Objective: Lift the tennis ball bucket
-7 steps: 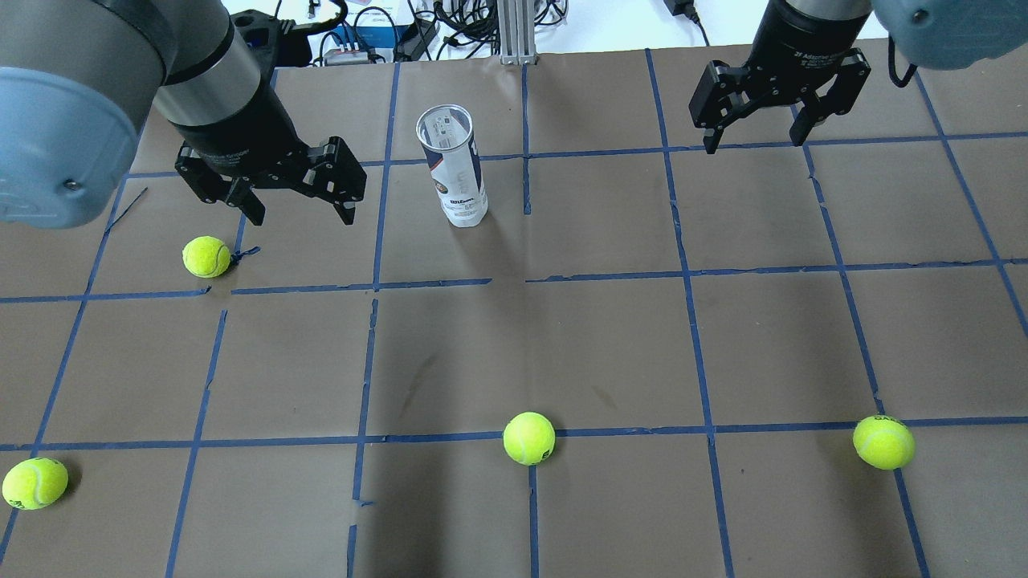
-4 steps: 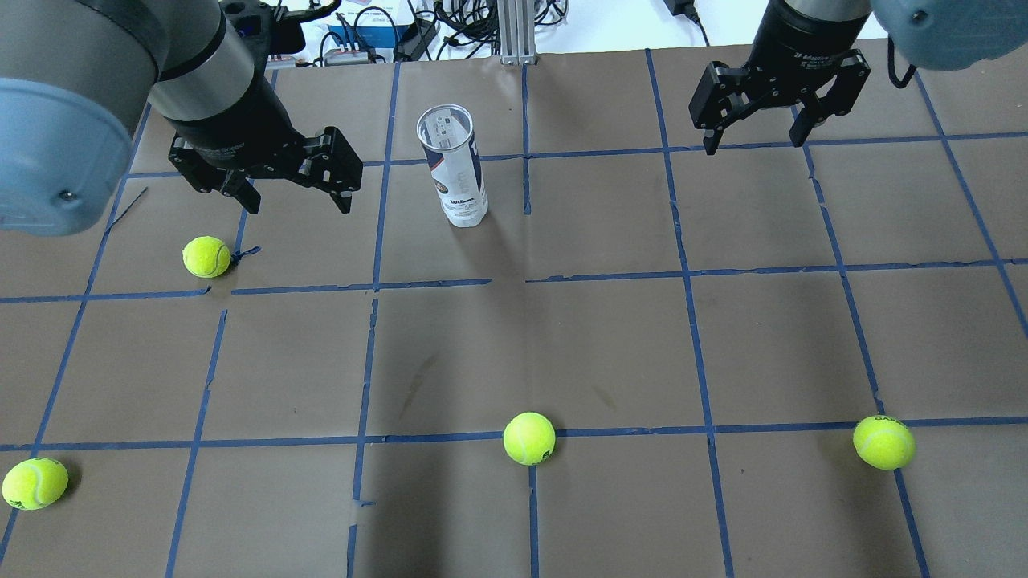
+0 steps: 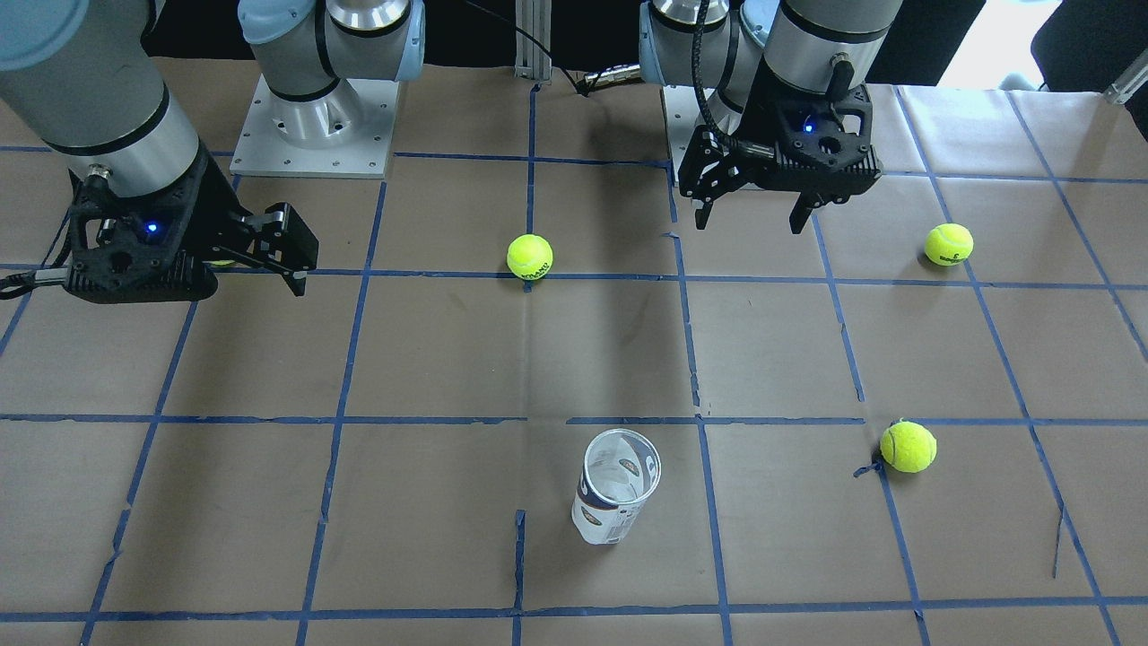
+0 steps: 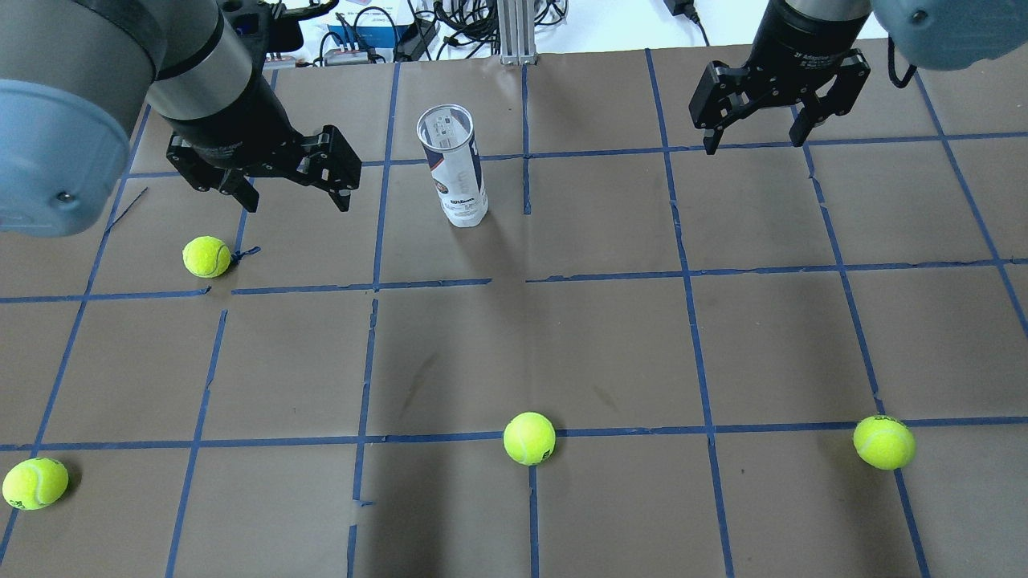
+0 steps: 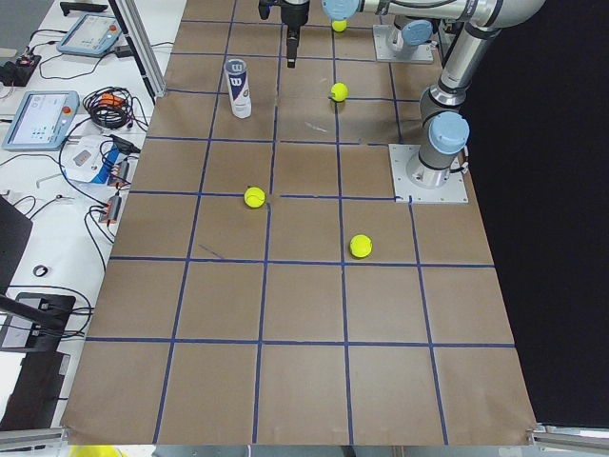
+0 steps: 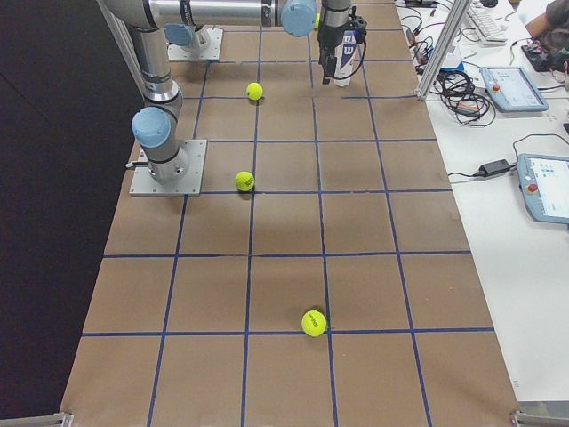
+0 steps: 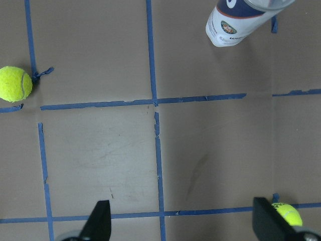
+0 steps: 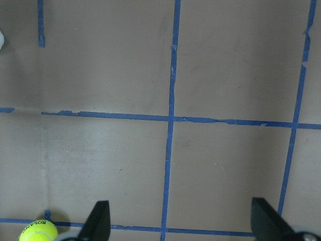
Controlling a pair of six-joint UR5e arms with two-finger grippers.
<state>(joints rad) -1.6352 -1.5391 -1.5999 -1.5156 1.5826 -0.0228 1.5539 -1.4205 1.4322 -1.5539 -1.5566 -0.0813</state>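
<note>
The tennis ball bucket (image 4: 452, 164) is a slim clear can with a white, navy and orange label. It stands upright, open-topped and empty, near the table's far middle. It also shows in the front-facing view (image 3: 617, 489) and at the top of the left wrist view (image 7: 235, 22). My left gripper (image 4: 295, 201) is open and empty, above the table to the left of the bucket and apart from it. My right gripper (image 4: 755, 143) is open and empty, well to the bucket's right.
Several yellow-green tennis balls lie on the brown, blue-taped table: one below the left gripper (image 4: 206, 256), one at the near middle (image 4: 528, 438), one near right (image 4: 883, 441), one near left (image 4: 34, 483). Cables and devices lie beyond the far edge (image 4: 385, 32).
My left gripper has moved slightly toward the far side and left, staying open. The right gripper, bucket and balls have not moved.
</note>
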